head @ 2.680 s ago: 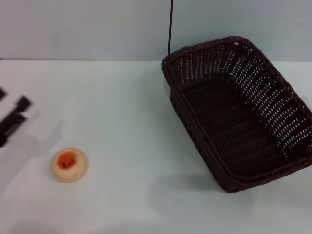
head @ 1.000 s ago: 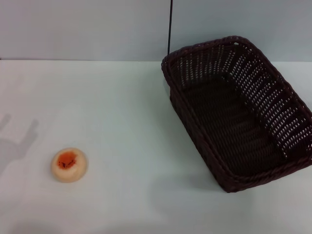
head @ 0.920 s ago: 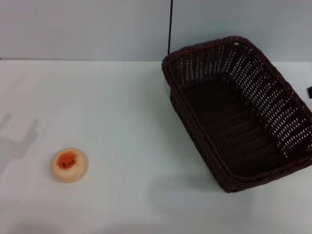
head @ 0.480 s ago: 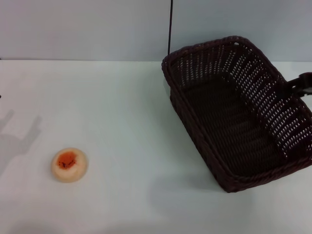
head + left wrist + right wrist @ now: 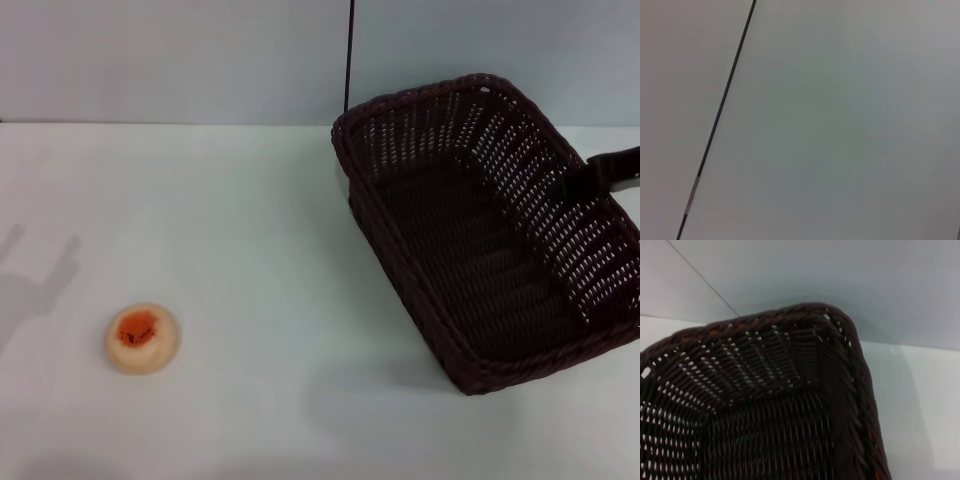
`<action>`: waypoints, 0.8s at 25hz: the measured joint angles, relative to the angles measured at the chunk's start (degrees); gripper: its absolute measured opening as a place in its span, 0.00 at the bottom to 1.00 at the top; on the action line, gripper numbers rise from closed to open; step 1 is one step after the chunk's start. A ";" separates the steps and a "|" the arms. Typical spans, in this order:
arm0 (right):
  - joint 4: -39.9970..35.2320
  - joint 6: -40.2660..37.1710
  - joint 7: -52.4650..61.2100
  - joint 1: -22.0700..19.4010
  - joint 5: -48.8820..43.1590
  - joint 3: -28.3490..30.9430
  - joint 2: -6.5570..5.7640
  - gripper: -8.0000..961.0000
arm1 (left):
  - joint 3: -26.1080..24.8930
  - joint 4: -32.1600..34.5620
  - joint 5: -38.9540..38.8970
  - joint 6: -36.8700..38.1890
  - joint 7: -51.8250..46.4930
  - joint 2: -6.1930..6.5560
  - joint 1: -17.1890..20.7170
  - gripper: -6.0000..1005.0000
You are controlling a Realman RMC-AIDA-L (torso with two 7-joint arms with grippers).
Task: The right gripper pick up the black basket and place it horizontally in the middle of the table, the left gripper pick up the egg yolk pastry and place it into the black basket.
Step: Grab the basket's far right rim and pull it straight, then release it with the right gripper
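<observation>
**Over the basket's right rim**

Just beneath the right gripper [image 5: 600,176], the black basket [image 5: 485,225] sits angled on the table [image 5: 270,250], awaiting pickup; finger spread cannot be told. Far off left lies the egg yolk pastry [image 5: 142,338]. Left gripper is unseen.

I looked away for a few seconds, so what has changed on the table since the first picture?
The left end effector has withdrawn out of the head view; only its shadow remains on the table. The right end effector has come in from the right, over the black basket's right rim. Basket and egg yolk pastry have not moved.
</observation>
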 joint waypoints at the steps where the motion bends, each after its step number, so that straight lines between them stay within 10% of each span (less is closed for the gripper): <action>1: -0.35 0.12 -0.01 -0.01 0.00 -0.03 0.13 0.54 | -0.03 0.05 0.00 0.00 -0.01 0.00 0.00 0.76; 13: -5.98 0.33 -10.56 1.64 3.01 -9.65 0.86 0.20 | -0.28 0.29 -0.51 -0.04 0.04 0.11 0.71 0.75; 20: -6.87 -4.57 -26.53 5.79 8.75 -11.52 0.03 0.19 | -0.27 0.24 -0.73 0.59 0.11 0.08 1.77 0.75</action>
